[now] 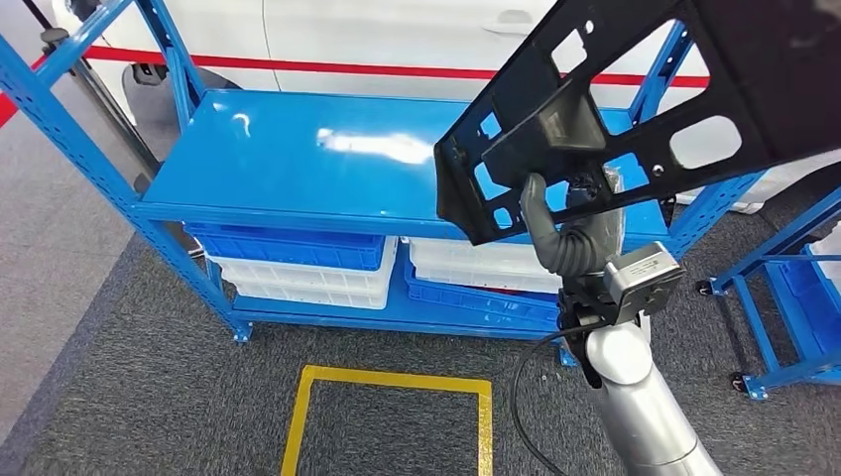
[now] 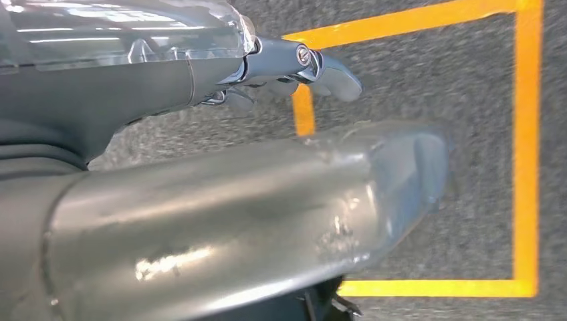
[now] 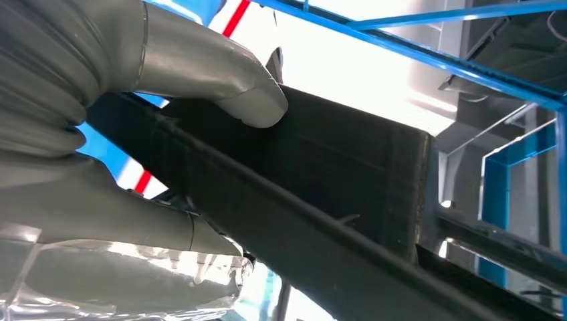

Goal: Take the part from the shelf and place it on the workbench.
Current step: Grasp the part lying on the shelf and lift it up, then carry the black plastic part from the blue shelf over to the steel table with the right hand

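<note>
My right hand [image 1: 570, 233] grips a large black plastic part [image 1: 635, 109] with several cut-outs and holds it tilted in the air above the right end of the blue shelf [image 1: 298, 149]. In the right wrist view the thumb [image 3: 200, 67] presses on the part's flat black face [image 3: 334, 174], and the other fingers are hidden under it. The shelf's top board is bare. My left hand [image 2: 267, 174] hangs over the grey carpet, holding nothing, with its fingers stretched out and apart.
Blue and white bins [image 1: 298, 263] are stacked on the shelf's lower level. A yellow taped square [image 1: 387, 382] marks the carpet in front of the shelf. A second blue rack [image 1: 793, 297] stands at the right. A white car with a red tape line [image 1: 298, 64] stands behind.
</note>
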Robot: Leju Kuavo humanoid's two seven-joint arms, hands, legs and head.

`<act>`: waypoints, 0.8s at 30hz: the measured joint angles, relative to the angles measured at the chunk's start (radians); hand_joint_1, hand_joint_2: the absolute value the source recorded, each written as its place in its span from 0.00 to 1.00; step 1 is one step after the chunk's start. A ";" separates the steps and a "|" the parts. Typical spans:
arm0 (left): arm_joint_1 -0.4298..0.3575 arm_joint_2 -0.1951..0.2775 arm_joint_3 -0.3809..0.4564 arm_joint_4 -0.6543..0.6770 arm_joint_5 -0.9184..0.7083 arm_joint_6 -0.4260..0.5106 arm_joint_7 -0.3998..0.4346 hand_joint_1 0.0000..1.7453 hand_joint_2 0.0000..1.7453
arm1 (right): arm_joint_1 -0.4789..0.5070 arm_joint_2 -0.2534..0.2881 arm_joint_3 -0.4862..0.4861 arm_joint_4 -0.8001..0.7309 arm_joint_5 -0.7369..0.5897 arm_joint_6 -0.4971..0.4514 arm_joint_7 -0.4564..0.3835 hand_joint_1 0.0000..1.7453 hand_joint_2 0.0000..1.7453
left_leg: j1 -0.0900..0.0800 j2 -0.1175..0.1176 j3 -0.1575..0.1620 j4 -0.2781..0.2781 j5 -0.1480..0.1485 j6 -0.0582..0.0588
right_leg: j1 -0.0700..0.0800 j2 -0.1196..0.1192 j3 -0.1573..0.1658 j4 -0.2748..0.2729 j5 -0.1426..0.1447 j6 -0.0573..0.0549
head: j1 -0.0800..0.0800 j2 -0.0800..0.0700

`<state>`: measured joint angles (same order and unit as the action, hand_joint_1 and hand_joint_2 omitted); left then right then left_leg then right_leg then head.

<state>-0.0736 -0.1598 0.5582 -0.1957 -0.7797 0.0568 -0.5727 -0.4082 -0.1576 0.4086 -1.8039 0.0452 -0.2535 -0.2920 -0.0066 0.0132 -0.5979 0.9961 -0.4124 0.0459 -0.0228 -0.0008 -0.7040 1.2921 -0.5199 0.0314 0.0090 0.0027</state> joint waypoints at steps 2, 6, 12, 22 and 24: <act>0.000 0.000 -0.002 0.000 -0.002 0.000 0.001 0.00 0.00 | -0.011 0.000 -0.003 0.003 -0.002 0.002 0.004 1.00 1.00 | -0.001 -0.001 -0.038 0.020 0.015 -0.007 | 0.001 -0.001 0.099 -0.111 0.025 -0.004 | 0.000 0.000; 0.000 0.000 -0.006 0.000 -0.011 0.004 0.004 0.00 0.00 | -0.028 0.001 -0.008 0.007 -0.004 0.004 0.006 1.00 1.00 | -0.005 -0.002 -0.068 0.038 0.046 -0.027 | 0.009 -0.001 0.192 -0.266 -0.012 -0.026 | -0.003 0.000; 0.009 0.002 -0.008 0.000 -0.018 0.007 0.007 0.00 0.00 | -0.031 0.002 -0.011 0.013 -0.005 0.004 0.007 1.00 1.00 | 0.011 -0.009 -0.136 0.245 -0.144 -0.068 | 0.000 -0.008 0.117 -0.270 0.063 -0.057 | -0.010 0.000; -0.001 0.002 -0.009 0.000 -0.026 0.005 0.006 0.00 0.00 | -0.035 0.004 -0.014 0.016 -0.006 -0.001 0.009 1.00 1.00 | 0.015 -0.018 0.112 0.007 -0.103 -0.044 | -0.008 -0.011 0.021 -0.278 0.179 -0.002 | -0.013 0.000; -0.001 0.001 -0.009 0.000 -0.027 0.004 0.006 0.00 0.00 | -0.036 0.003 -0.016 0.018 -0.006 -0.003 0.009 1.00 1.00 | 0.016 -0.013 0.094 0.002 -0.078 -0.023 | -0.010 -0.008 0.007 -0.256 0.143 0.007 | -0.010 0.000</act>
<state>-0.0749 -0.1587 0.5492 -0.1961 -0.8064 0.0604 -0.5662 -0.4439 -0.1542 0.3927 -1.7863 0.0389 -0.2564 -0.2831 0.0091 0.0000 -0.5035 0.9982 -0.4902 0.0225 -0.0324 -0.0086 -0.6966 1.0362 -0.3773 0.0380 -0.0012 0.0031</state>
